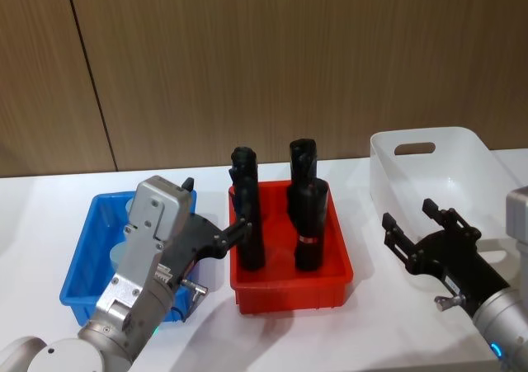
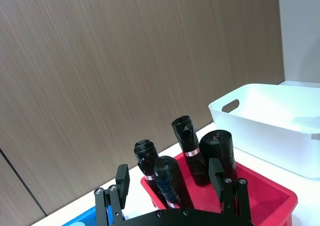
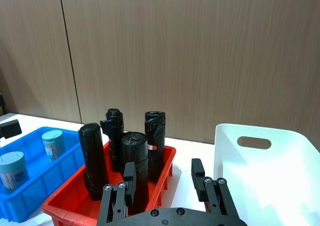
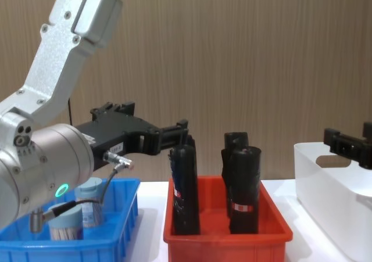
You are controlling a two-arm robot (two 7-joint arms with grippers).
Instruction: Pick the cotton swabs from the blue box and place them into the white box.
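Two cotton swabs jars with pale blue lids (image 3: 53, 143) (image 3: 12, 168) stand in the blue box (image 3: 35, 198) at the table's left. They also appear as jars (image 4: 90, 207) (image 4: 64, 224) from the chest. My left arm hides most of the blue box (image 1: 85, 261) from the head. My left gripper (image 1: 216, 207) is open and hovers above the box's right side, near the red bin; nothing is between its fingers (image 2: 122, 181). The white box (image 1: 462, 166) stands at the right. My right gripper (image 1: 410, 215) is open in front of it, holding nothing.
A red bin (image 1: 289, 296) with several tall black rolls (image 1: 307, 215) stands between the two boxes, close beside the blue one. A wood-panel wall runs behind the table. White tabletop lies bare in front of the red bin.
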